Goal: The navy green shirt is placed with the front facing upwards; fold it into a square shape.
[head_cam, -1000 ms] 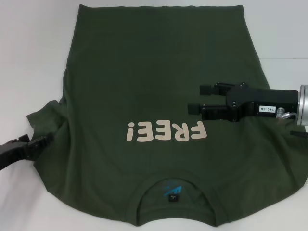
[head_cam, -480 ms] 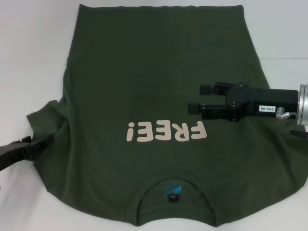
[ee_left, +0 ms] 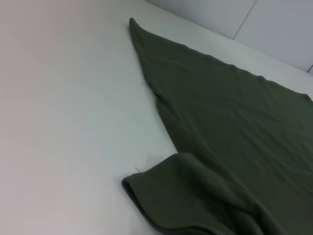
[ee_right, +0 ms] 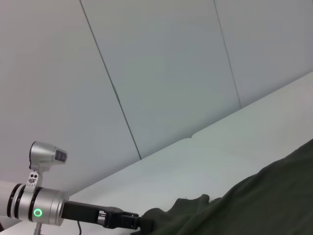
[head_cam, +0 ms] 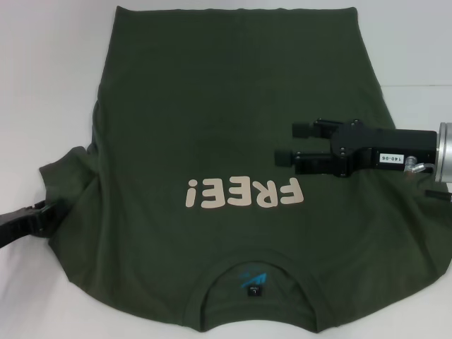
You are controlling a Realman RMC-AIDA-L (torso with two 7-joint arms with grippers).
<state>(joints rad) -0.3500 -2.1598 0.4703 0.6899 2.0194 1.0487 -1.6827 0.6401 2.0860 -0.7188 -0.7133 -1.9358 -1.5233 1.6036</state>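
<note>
The dark green shirt [head_cam: 226, 106] lies spread flat, front up, on the white table [head_cam: 42, 70]. Its collar with the blue-and-black label [head_cam: 254, 282] is toward me, and the cream "FREE!" lettering [head_cam: 244, 193] reads upside down. My right gripper [head_cam: 293, 144] hovers open and empty over the shirt's right middle, just above the lettering. My left gripper [head_cam: 49, 215] is low at the table's left side, at the edge of the bunched left sleeve [head_cam: 70, 176]. The sleeve's folded edge shows in the left wrist view [ee_left: 195, 200]. The left gripper also shows in the right wrist view [ee_right: 134, 223].
Bare white table surrounds the shirt on the left, right and far sides. The shirt's far hem [head_cam: 233, 10] lies near the back edge. A pale panelled wall [ee_right: 171, 73] stands behind the table in the right wrist view.
My left gripper has come down a little and is closing at the sleeve edge. The right gripper and the shirt have stayed in place.
</note>
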